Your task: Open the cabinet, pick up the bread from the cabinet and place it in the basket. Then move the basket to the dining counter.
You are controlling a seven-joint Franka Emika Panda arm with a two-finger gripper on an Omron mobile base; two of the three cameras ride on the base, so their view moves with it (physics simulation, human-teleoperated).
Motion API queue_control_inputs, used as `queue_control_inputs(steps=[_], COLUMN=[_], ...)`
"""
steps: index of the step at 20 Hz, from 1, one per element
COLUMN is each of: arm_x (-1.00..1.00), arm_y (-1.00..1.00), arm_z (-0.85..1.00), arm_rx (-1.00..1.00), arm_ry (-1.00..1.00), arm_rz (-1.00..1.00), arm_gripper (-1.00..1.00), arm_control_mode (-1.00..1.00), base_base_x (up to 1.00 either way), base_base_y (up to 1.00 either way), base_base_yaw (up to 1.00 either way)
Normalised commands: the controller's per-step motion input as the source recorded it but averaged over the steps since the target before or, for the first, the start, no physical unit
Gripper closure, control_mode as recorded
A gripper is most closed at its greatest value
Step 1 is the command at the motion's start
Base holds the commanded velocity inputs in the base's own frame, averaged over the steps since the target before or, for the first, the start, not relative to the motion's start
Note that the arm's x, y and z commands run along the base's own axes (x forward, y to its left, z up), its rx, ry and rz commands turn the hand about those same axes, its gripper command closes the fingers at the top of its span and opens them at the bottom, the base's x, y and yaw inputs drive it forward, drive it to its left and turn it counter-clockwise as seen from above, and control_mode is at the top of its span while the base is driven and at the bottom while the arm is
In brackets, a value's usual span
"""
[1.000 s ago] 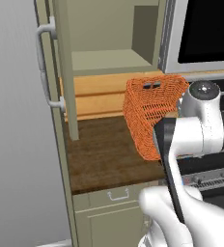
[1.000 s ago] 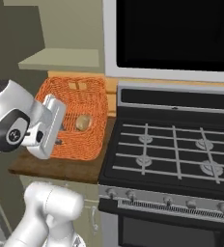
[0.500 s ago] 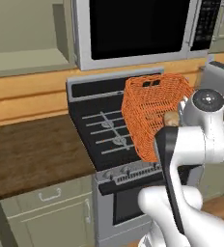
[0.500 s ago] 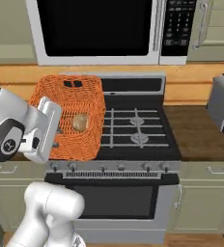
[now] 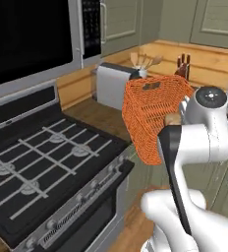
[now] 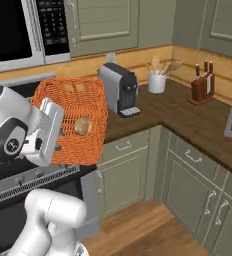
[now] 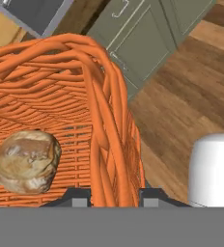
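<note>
One end effector [image 7: 115,197] still clamps the basket [image 6: 75,120] rim, bread [image 7: 28,161] inside; stove [image 5: 42,167] seemingly shifted left.

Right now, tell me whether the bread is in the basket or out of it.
In. The bread lies on the woven floor inside the orange basket, whose wall runs between the fingers in the hand view.

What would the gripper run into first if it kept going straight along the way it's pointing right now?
The gripper already straddles the basket wall, so it would only push along that orange weave. Past the rim, the line seems to head for the wooden floor by the green cabinets, though depth is unclear.
</note>
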Motion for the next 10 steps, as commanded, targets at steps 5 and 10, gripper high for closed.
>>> queue_control_inputs(steps=[5,10], arm_x=[0.0,0.0], arm_y=[0.0,0.0], arm_z=[0.0,0.0], arm_rx=[0.0,0.0], arm_ry=[0.0,0.0], arm_rz=[0.0,0.0], arm_gripper=[1.0,1.0], arm_control_mode=[1.0,1.0], base_base_x=[0.0,0.0], base_base_y=[-0.17,-0.04], base_base_yaw=[-0.96,-0.99])
